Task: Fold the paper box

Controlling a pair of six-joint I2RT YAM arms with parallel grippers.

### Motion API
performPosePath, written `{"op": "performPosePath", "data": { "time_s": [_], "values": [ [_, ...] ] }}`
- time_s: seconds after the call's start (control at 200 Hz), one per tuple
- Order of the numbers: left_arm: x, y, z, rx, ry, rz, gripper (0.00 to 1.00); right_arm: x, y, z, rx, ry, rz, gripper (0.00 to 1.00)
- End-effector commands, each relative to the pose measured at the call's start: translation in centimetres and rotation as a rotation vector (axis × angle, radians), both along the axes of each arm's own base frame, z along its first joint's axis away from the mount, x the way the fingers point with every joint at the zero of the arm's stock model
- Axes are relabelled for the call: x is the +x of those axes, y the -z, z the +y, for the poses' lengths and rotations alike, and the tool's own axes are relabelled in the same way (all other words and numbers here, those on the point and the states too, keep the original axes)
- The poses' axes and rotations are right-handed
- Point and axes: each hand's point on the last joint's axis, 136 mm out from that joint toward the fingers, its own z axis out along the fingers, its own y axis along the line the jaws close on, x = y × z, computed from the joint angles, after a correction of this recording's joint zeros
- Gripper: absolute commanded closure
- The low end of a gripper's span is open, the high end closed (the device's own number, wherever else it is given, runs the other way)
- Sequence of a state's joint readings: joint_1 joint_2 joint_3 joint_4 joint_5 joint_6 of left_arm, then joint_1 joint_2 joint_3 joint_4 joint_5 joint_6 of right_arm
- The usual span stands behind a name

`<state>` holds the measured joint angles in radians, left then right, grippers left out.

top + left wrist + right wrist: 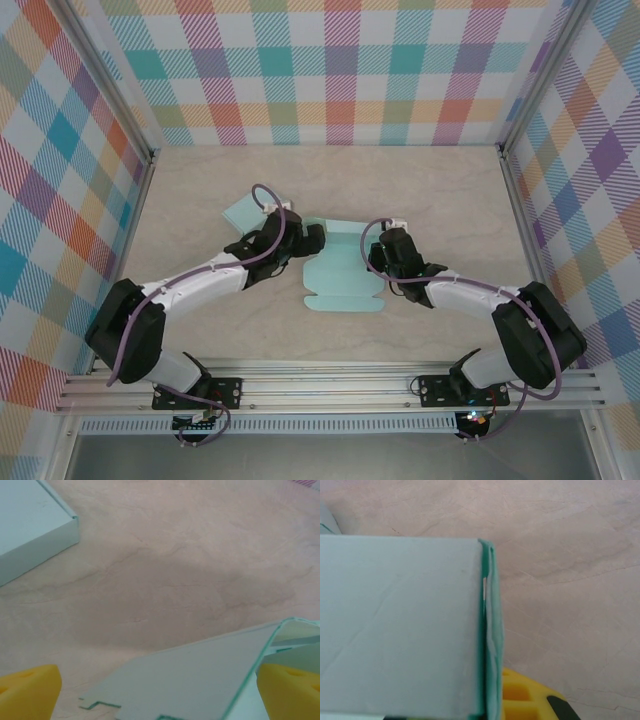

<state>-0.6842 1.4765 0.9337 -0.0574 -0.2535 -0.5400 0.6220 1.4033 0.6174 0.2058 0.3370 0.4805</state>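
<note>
We are looking down on the whole table (430,190) from above and behind; up close, we are seeing the paper box (340,280) through both wrist views

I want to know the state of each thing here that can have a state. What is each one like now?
paper box: partly folded, its main sheet flat on the table, side flaps raised.
small box: folded into shape, lying apart from the sheet.
left gripper: open, with nothing between its fingers.
right gripper: shut, apparently pinching a folded-up side wall of the paper box.
</note>
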Motion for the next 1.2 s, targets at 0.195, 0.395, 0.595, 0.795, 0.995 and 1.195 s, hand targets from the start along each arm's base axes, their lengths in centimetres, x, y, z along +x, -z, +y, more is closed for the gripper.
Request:
{"op": "performPosePath", "data": {
  "time_s": [0.195, 0.395, 0.595, 0.795, 0.995, 1.195],
  "values": [
    [-0.3, 0.4, -0.9, -0.113, -0.04, -0.019, 0.0, 0.5, -1.7, 0.1, 0.049, 0.069, -0.019, 1.0],
    [-3.3, 0.7, 4.6, -0.038, -0.178, -0.008, 0.0, 0.4, -1.3, -0.2, 0.046, 0.086, -0.015, 1.0],
    [-6.5, 3.0, 3.8, -0.178, -0.086, 0.059, 0.07, 0.4, -1.3, 0.1, 0.04, 0.077, -0.013, 1.0],
    [-6.5, 1.9, -0.3, -0.345, 0.068, 0.047, 0.28, 0.3, -1.6, 0.7, 0.03, 0.053, -0.023, 1.0],
    [-5.0, 1.5, -1.5, -0.364, 0.075, 0.012, 0.38, 0.2, -1.7, 0.9, 0.025, 0.043, -0.026, 1.0],
    [-3.6, 1.5, -1.6, -0.326, 0.047, -0.017, 0.44, 0.1, -1.7, 0.9, 0.021, 0.039, -0.029, 1.0]
  ]
}}
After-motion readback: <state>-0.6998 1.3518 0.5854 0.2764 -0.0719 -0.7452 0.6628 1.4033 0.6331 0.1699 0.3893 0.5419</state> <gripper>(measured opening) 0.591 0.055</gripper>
